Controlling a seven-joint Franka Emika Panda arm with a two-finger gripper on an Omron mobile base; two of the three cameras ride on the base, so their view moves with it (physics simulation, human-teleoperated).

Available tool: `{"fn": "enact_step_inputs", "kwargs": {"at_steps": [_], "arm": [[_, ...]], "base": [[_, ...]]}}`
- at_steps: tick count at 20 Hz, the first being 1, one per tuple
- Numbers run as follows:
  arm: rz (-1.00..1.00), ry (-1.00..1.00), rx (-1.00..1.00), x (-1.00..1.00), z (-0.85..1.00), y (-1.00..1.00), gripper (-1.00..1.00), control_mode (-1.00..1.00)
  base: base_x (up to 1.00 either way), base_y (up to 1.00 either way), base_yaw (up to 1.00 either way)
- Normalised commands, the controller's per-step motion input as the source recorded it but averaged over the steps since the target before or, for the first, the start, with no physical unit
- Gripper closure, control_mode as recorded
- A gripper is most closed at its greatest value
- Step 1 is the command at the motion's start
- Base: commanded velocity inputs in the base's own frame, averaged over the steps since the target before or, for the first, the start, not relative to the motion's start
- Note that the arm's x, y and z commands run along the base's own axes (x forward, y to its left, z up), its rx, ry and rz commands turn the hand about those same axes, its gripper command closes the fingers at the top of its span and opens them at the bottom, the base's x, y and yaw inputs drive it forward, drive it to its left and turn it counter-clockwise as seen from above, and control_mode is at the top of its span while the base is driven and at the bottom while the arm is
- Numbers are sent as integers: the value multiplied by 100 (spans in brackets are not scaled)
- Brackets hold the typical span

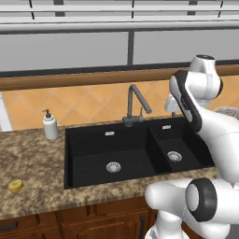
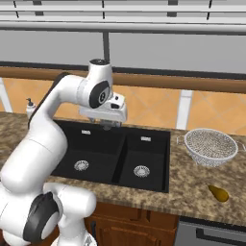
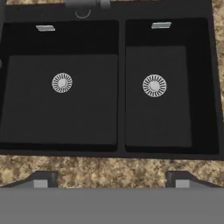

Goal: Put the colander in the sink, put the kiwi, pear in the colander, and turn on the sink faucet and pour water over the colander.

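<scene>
Right base view: gripper (image 2: 111, 126) above sink (image 2: 156, 182), jaws apart, holding nothing; colander (image 2: 211, 146) on right counter, awaiting pickup first.

Granite counter (image 1: 32, 154) w/ soap pump (image 1: 50, 125), pear (image 1: 15, 186), colander (image 2: 210, 146), kiwi (image 2: 219, 193)

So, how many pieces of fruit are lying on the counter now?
2. The yellow kiwi lies on the counter left of the sink; the brownish pear lies right of it, in front of the colander.
</scene>
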Motion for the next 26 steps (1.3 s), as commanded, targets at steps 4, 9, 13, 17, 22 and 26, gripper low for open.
{"fn": "enact_step_inputs", "kwargs": {"at_steps": [4, 9, 13, 17, 22, 26], "arm": [[-7, 12, 0, -2, -1, -100, -100, -100], [-13, 15, 0, 14, -3, -100, -100, -100], [-14, 3, 0, 34, -35, -93, -100, -100], [-10, 0, 0, 35, -41, -77, -100, -100], [-3, 0, 0, 31, -42, -52, -100, -100], [0, 0, 0, 39, -21, -42, -100, -100]], "base": [[0, 0, 0], [0, 0, 0], [0, 0, 0], [0, 0, 0], [0, 0, 0], [0, 0, 0]]}}
